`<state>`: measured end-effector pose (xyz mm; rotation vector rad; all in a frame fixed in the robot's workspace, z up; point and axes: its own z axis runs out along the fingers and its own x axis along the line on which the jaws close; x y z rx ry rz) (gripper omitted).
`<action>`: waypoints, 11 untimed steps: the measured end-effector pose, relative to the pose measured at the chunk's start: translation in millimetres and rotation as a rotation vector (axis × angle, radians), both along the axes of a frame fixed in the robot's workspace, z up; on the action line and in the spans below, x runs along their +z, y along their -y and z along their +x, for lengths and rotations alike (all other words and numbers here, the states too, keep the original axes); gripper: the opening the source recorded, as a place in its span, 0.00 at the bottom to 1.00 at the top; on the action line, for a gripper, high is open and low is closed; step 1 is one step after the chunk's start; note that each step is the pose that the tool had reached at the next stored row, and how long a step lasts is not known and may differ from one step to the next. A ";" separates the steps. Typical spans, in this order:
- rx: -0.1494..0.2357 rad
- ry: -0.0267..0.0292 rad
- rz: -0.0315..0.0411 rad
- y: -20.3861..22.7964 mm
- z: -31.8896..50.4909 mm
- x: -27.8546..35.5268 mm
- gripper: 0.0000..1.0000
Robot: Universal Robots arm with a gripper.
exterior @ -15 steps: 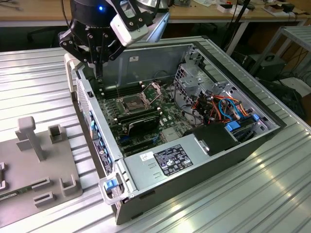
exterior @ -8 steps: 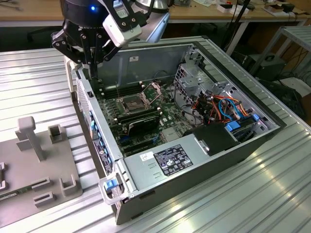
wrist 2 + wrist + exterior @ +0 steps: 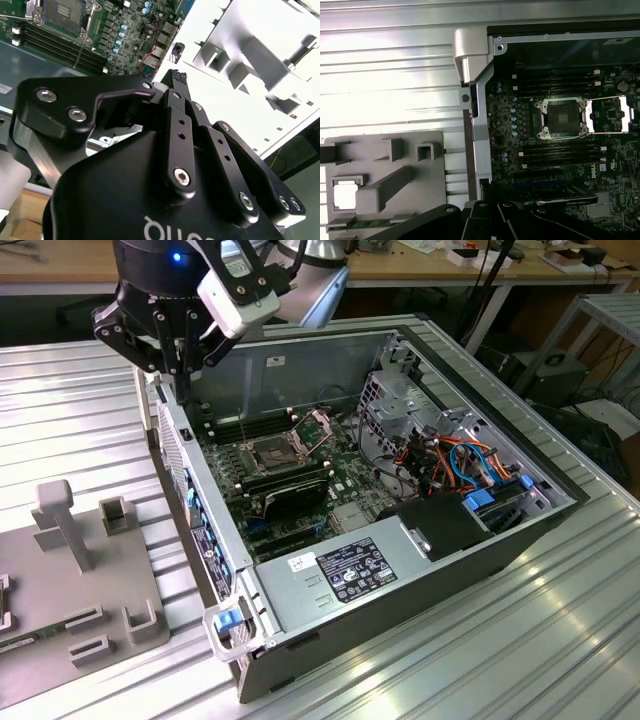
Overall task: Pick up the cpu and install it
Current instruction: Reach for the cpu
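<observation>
Claw (image 3: 178, 375): hanging over the side wall of the open computer case (image 3: 290, 370), at the exterior view's left; it is fully shut, on nothing.
Cpu (image 3: 345, 195): lying flat in a square recess of the grey fixture (image 3: 427, 185), outside the case and well apart from the claw.
Socket (image 3: 563, 117): on the board inside the case, its metal frame swung open.
Surface (image 3: 500, 660): ribbed metal, carrying both case and fixture side by side.
</observation>
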<state>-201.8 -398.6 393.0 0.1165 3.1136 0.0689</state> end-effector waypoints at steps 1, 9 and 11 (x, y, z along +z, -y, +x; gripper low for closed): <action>0.000 -0.0001 0.0000 0.0 -1.1 0.0 0.11; 0.000 -0.0001 0.0000 -0.1 -14.7 0.0 0.11; 0.000 0.0000 0.0000 -0.1 -18.2 0.0 0.11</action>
